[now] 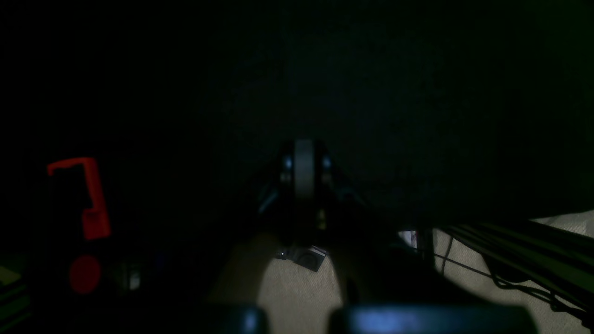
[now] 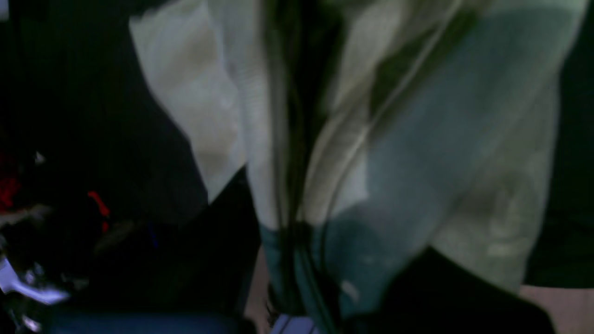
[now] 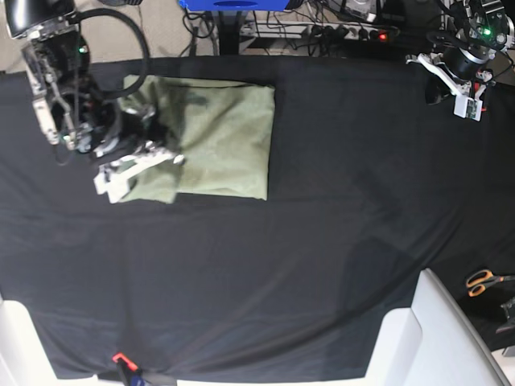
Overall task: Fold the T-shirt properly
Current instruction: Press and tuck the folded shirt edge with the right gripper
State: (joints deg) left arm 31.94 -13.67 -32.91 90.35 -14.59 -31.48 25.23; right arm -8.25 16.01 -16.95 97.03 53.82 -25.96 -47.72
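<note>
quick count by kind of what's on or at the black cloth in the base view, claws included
T-shirt: 1
black cloth: 1
scissors: 1
claws: 2, right claw on the shirt, left claw at the far edge
Total: 5

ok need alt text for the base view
A pale green T-shirt, partly folded into a rectangle, lies on a black cloth covering the table. The right arm's tool is down at the shirt's left edge, while the left tool is parked at the far corner. Orange-handled scissors lie at the right edge.
</note>
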